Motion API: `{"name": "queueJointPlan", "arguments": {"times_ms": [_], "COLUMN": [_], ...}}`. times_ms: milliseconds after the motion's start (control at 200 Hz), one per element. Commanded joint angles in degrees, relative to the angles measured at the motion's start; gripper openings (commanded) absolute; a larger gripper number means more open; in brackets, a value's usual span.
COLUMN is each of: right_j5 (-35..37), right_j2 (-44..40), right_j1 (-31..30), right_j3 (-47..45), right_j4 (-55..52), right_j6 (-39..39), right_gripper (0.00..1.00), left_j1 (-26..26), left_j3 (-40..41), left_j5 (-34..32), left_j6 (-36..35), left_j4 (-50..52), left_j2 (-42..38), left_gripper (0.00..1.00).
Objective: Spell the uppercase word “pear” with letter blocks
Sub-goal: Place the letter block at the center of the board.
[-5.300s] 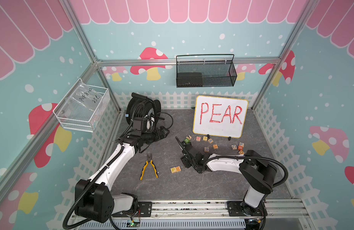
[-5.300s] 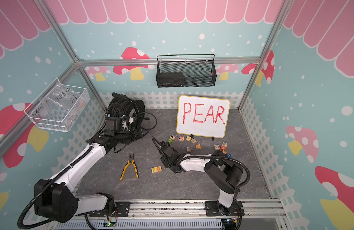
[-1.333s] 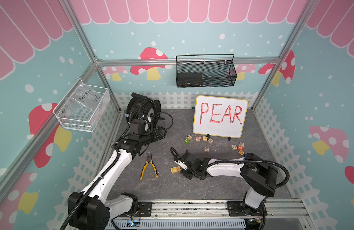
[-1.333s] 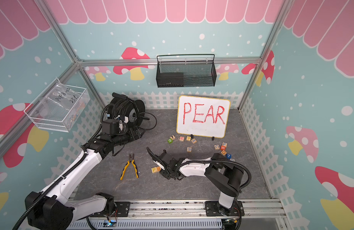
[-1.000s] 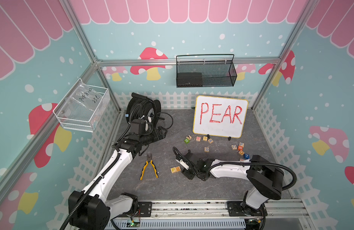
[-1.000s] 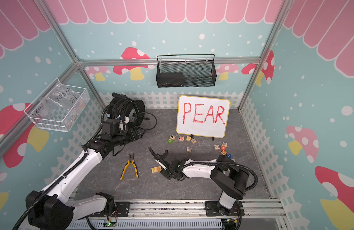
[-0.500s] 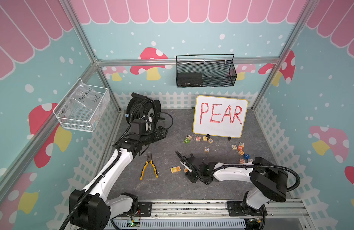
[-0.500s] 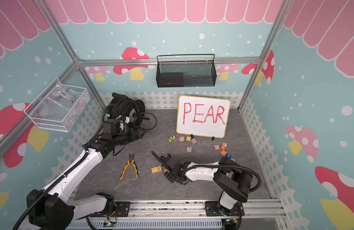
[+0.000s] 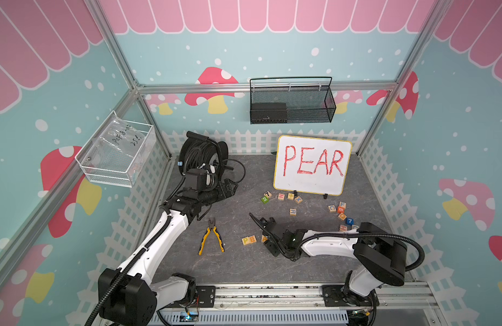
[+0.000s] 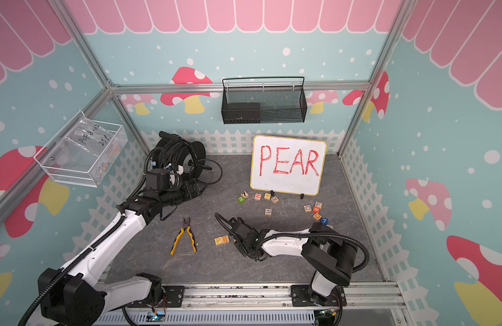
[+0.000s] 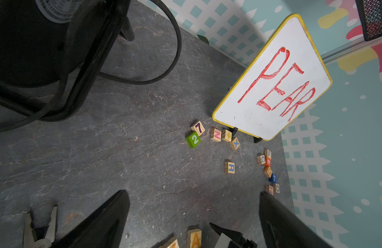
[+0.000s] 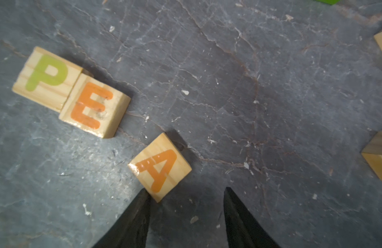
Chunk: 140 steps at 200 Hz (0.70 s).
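grey slate-look tabletop (image 9: 238,271), mushroom-papered walls (image 9: 187,56). in both top views the p block (image 9: 246,240) and e block (image 9: 252,239) sit joined near the pliers (image 9: 211,240). left wrist view: left gripper (image 11: 193,193) spread wide, empty; r block (image 11: 229,167) lies alone, well apart from the row. right wrist view: right gripper (image 12: 186,190) released, one fingertip (image 12: 145,199) at the corner of the a block (image 12: 160,167), which sits skewed, apart from e. judgement: square it, then slide it flush beside e without nudging the pair.

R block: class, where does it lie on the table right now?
In both top views the R block lies alone in front of the whiteboard, nearest the X block, on the right arm's side.
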<state>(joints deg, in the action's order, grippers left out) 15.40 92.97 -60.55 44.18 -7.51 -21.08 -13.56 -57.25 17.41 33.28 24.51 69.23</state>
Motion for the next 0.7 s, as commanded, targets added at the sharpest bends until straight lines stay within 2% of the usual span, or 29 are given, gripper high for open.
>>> {"name": "queueJointPlan", "arguments": {"times_ms": [0, 205, 300, 465, 696], "right_j5": [3.0, 2.3, 0.3, 1.3, 3.9], "right_j2": [2.2, 1.0, -4.0, -11.3, -4.8], "right_j1": [-0.4, -0.4, -0.4, 0.2, 1.1], "right_j3": [0.3, 0.4, -2.3, -5.2, -1.9], "right_j4": [-3.7, -4.4, -2.9, -0.7, -0.6], "right_j6": [-0.5, -0.7, -1.5, -5.5, -14.3], "right_gripper": [0.56, 0.56, 0.58, 0.61, 0.60], "left_j1": [0.3, 0.4, 0.4, 0.5, 0.5], "left_j3": [0.5, 0.5, 0.5, 0.6, 0.7], "left_j5": [0.4, 0.4, 0.8, 1.2, 1.3], "left_j6": [0.6, 0.6, 0.8, 1.1, 1.1], "left_j4": [-1.0, -0.9, -1.1, -1.3, -1.4], "left_j2": [0.3, 0.3, 0.5, 0.9, 1.2], "left_gripper": [0.96, 0.96, 0.96, 0.96, 0.96]}}
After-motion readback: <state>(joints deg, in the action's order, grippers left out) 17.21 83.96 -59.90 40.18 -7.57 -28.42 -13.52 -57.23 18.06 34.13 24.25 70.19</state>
